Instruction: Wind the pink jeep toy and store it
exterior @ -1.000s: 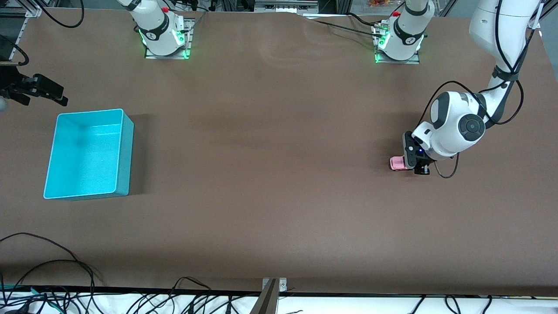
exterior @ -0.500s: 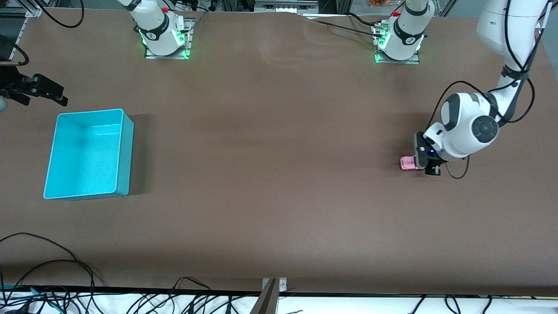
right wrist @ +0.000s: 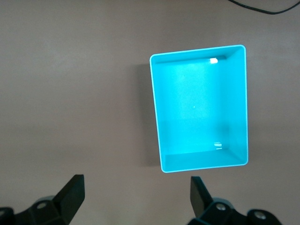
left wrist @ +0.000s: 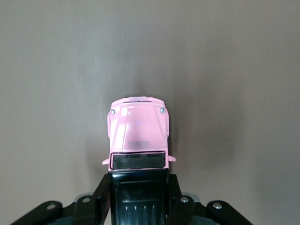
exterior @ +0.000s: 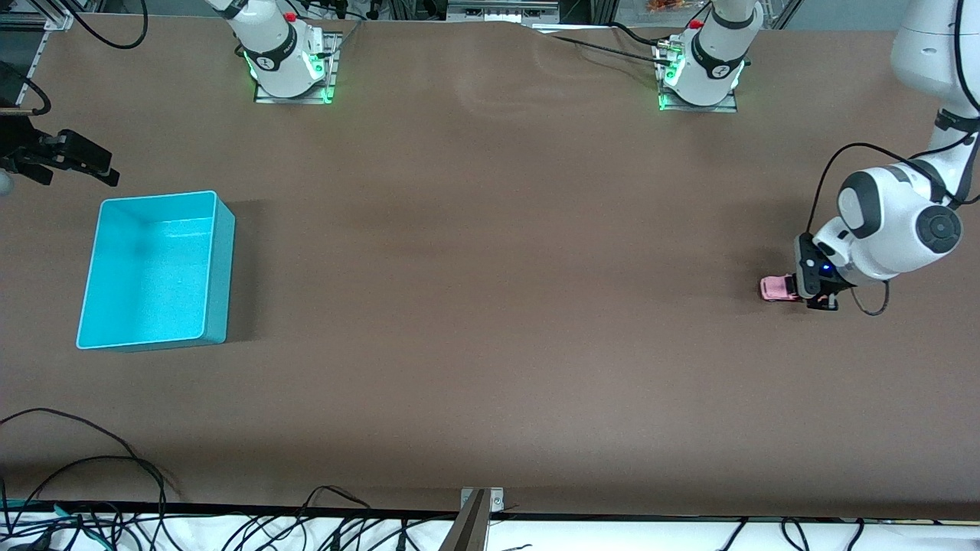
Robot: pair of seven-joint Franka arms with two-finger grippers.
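Observation:
The pink jeep toy (exterior: 776, 288) sits on the brown table at the left arm's end, wheels down. My left gripper (exterior: 813, 297) is low at the table and shut on the jeep's black rear part. In the left wrist view the pink hood (left wrist: 138, 129) sticks out ahead of my left gripper (left wrist: 138, 183), and a black finger (left wrist: 104, 190) presses on each side of the roof. My right gripper (exterior: 103, 170) hangs open over the table by the turquoise bin (exterior: 220, 260), nothing between its fingers (right wrist: 72, 190).
The turquoise bin (right wrist: 201, 161) stands empty at the right arm's end of the table. Cables (exterior: 92, 490) lie along the table edge nearest the front camera. A metal bracket (exterior: 478, 505) sits at the middle of that edge.
My left gripper has slid toward the left arm's end of the table, taking the pink jeep with it along the surface. The right arm has not moved.

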